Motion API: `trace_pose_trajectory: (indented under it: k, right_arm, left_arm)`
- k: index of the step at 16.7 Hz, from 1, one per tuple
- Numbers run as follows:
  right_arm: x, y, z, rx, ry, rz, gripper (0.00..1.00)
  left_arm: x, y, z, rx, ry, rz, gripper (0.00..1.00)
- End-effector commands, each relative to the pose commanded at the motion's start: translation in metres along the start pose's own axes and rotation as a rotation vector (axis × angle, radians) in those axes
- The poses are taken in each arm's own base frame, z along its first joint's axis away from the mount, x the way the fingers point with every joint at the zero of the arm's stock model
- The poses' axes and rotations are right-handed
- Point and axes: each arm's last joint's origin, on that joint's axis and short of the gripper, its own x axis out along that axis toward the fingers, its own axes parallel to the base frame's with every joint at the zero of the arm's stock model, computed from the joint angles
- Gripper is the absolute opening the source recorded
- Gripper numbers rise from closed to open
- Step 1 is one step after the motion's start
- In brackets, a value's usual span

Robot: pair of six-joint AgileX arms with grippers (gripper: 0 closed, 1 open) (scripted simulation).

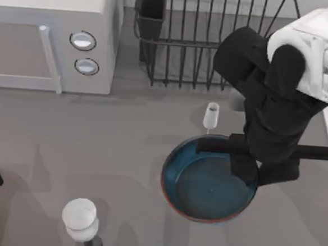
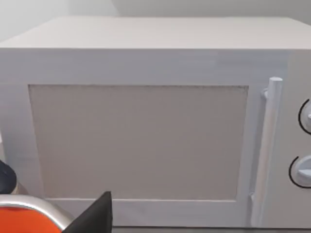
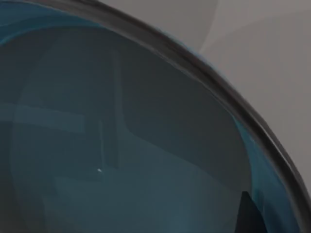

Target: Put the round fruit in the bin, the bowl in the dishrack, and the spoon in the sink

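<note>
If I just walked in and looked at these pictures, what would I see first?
First, the big blue bowl above the grey table, with the black right arm reaching down over the bowl's right edge. Behind it stands the dark wire dishrack, and a white microwave with two round knobs fills the top view's far left corner. Two white stemmed glasses stand out too: a small one just behind the bowl, a bigger one near the front.

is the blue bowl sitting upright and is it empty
Upright and empty: the bowl is held above the table with its opening up, bare blue inside. The right gripper is at its rim.
</note>
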Motion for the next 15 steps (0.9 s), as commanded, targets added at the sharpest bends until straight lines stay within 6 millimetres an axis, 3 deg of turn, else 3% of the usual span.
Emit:
trace_pose_trajectory:
  k: [4, 7, 11, 15]
  right_arm:
    - [0.001, 0.001, 0.0, -0.004, 0.0, -0.001, 0.0]
    - [-0.006, 0.01, 0.0, -0.069, -0.108, 0.009, 0.0]
    - [-0.032, 0.034, -0.002, -0.215, -0.451, 0.023, 0.0]
    - [-0.074, 0.059, -0.011, -0.298, -0.885, 0.017, 0.0]
  left_arm:
    - [0.0, 0.0, 0.0, 0.0, 0.0, 0.0, 1.0]
    - [0.0, 0.0, 0.0, 0.0, 0.0, 0.0, 1.0]
    - [0.0, 0.0, 0.0, 0.0, 0.0, 0.0, 1.0]
    - [0.0, 0.0, 0.0, 0.0, 0.0, 0.0, 1.0]
